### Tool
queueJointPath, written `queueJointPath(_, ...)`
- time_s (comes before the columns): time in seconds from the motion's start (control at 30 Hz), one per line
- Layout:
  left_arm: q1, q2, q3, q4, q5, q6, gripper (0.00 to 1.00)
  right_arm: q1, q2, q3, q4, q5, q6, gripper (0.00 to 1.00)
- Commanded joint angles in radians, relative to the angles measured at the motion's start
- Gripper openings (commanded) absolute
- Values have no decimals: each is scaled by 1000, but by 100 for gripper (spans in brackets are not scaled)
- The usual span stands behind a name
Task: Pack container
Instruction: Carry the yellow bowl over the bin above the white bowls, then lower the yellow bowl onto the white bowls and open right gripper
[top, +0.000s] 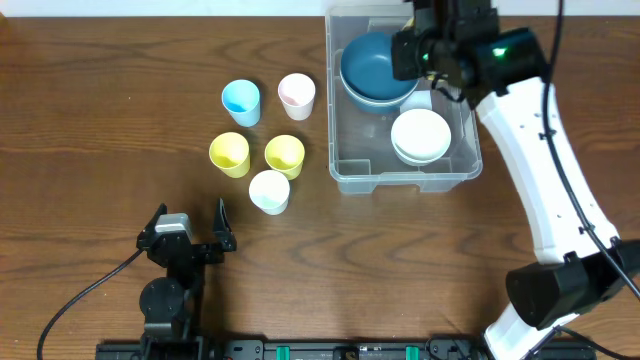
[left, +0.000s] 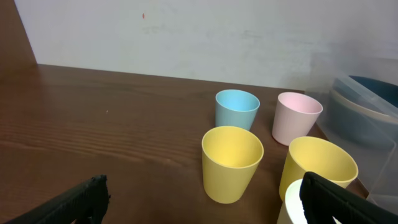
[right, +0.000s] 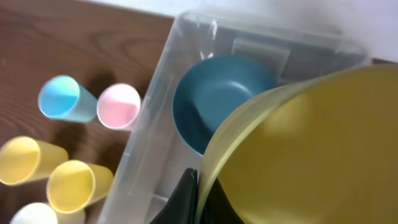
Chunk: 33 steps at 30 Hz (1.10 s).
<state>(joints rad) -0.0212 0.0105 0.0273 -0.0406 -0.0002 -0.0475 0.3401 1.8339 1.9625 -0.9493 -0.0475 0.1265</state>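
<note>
Dark wood table (top: 90, 120) lies under everything. The right gripper (right: 199, 202) is clenched on the thin rim of a yellow bowl (right: 311, 143), held over the far end of the container (top: 405, 182). Just beneath the gripper sits a blue bowl (right: 217, 99), and white bowls (top: 420, 135) lie further back toward the arm's base.

An edge pinch gives little hold, so the bowl may slip or swing. Let go off-centre, it could catch the blue bowl's rim or the clear wall and end up propped rather than nested.

Well away, the left gripper (top: 190, 222) rests spread wide and empty, with five cups (top: 285, 154) just ahead of it.

From overhead the arm hides most of the yellow bowl. In the wrist view the bowl blocks most of the container floor. Whether the blue one is a single bowl or a stack is unclear.
</note>
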Motion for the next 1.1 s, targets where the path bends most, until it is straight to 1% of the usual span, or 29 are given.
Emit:
queueJointPath(0.0, 5, -5, -23, -32, -12, 17, 98, 20, 1, -59, 19, 22, -39, 1)
queueJointPath(0.33, 5, -5, -23, -32, -12, 17, 98, 20, 1, -275, 58, 21, -28, 1)
queueJointPath(0.43, 5, -5, -23, -32, -12, 17, 98, 21, 1, -323, 68, 18, -4, 1)
queueJointPath(0.63, 5, -5, -23, -32, -12, 17, 98, 20, 1, -421, 109, 13, 0, 2)
queueJointPath(0.73, 5, -5, -23, -32, -12, 17, 98, 21, 1, -473, 148, 13, 0, 4)
queueJointPath(0.93, 5, -5, -23, -32, -12, 17, 98, 20, 1, -523, 188, 14, 0, 12)
queueJointPath(1.0, 5, -5, -23, -32, -12, 17, 98, 19, 1, -536, 198, 20, 0, 20)
queueJointPath(1.07, 5, -5, -23, -32, -12, 17, 98, 19, 1, -544, 202, 23, 0, 22)
